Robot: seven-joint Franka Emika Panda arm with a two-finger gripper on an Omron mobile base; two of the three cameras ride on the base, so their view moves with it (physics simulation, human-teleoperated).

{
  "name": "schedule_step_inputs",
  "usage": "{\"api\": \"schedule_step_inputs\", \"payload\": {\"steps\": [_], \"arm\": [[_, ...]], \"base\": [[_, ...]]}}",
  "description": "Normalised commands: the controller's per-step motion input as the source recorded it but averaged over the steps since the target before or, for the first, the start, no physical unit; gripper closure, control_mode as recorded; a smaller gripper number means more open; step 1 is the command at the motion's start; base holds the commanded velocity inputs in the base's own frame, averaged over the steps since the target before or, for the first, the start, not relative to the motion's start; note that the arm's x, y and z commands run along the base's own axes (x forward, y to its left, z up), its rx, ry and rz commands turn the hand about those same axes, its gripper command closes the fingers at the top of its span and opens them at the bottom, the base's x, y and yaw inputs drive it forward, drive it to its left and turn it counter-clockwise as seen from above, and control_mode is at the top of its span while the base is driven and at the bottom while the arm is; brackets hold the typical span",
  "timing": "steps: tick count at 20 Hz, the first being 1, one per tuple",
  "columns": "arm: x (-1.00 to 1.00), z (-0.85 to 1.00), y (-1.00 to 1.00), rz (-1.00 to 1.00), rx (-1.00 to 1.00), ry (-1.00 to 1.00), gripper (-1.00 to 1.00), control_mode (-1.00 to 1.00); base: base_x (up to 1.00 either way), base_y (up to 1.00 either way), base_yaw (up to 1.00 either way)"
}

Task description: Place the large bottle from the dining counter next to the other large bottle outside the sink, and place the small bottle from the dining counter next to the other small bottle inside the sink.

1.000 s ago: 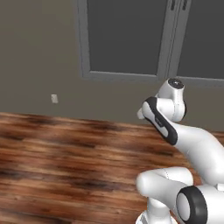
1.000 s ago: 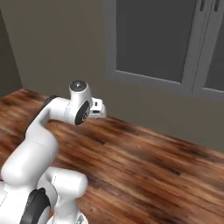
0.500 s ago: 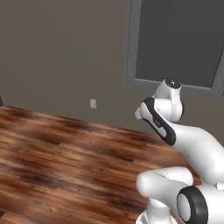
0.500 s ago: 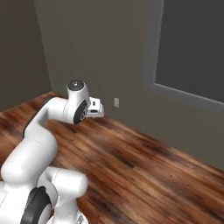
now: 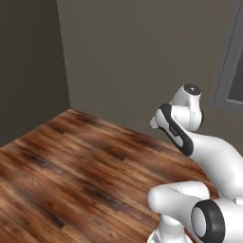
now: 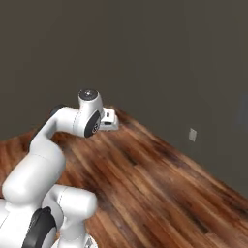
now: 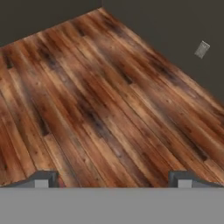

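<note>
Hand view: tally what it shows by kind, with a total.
Wooden floor: 1
Dark walls meeting at a corner: 2
Wall outlet plate: 1
Claw, open with nothing between its tips: 1
Total: 5

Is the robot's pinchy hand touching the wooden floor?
Apart. In the hand view the gripper hangs open with the wood floor far beyond its tips, and the right base view shows the hand held up in the air above the boards.
</note>
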Motion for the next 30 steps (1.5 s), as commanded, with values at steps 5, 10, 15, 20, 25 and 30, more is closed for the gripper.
{"api": "schedule_step_inputs", "payload": {"steps": [5, 10, 15, 20, 25, 30], "arm": [[0.0, 0.0, 0.0, 0.0, 0.0, 0.0, -1.0, 1.0], [0.0, 0.0, 0.0, 0.0, 0.0, 0.0, -1.0, 1.0], [0.0, 0.0, 0.0, 0.0, 0.0, 0.0, -1.0, 1.0], [0.0, 0.0, 0.0, 0.0, 0.0, 0.0, -1.0, 1.0], [0.0, 0.0, 0.0, 0.0, 0.0, 0.0, -1.0, 1.0], [0.0, 0.0, 0.0, 0.0, 0.0, 0.0, -1.0, 1.0]], "base": [[0.8, 0.64, 0.55], [0.76, 0.58, 0.56], [0.66, 0.32, 0.6], [0.49, 0.01, 0.63], [0.48, 0.0, 0.67], [0.62, 0.0, 0.66]]}}
